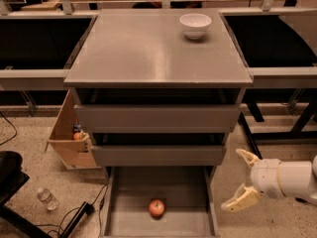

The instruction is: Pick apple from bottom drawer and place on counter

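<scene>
The apple (157, 208), small and red with yellow patches, lies on the floor of the open bottom drawer (124, 202), near its middle front. The counter (148, 48) is the grey slab on top of the cabinet. My gripper (241, 179) is at the lower right, outside the drawer's right wall and level with the drawer. Its two pale fingers are spread apart and hold nothing. The apple is to its left, apart from it.
A white bowl (195, 25) stands at the counter's back right. Two shut grey drawers (156, 118) sit above the open one. A cardboard box (68, 138) with small items leans at the cabinet's left. A water bottle (47, 198) and cables lie on the floor.
</scene>
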`<move>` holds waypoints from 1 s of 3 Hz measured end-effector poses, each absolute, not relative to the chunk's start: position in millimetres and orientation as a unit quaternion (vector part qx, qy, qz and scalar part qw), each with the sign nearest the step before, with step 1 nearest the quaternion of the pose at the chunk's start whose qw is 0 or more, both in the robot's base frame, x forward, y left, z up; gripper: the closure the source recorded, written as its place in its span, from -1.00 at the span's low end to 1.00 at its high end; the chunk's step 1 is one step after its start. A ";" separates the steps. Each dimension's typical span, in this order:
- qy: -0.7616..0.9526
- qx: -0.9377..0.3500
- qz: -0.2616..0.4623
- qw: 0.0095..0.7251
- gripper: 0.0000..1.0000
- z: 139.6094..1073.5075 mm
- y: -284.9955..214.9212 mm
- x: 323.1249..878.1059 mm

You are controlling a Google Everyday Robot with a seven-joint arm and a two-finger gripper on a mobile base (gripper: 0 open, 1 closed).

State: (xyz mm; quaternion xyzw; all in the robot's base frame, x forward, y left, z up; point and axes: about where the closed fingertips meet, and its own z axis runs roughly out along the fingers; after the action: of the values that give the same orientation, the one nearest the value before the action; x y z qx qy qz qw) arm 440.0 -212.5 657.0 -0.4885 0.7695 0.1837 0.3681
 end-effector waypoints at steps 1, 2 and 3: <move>0.766 -0.460 0.184 0.410 -1.00 616.4 -215.0 472.2; 0.766 -0.460 0.184 0.410 -1.00 616.3 -215.0 472.3; 0.770 -0.456 0.193 0.402 -1.00 581.4 -206.8 491.2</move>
State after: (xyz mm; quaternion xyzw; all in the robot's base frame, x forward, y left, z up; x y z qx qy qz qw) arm 491.2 -206.8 581.4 -0.4559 0.7699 0.1933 0.4025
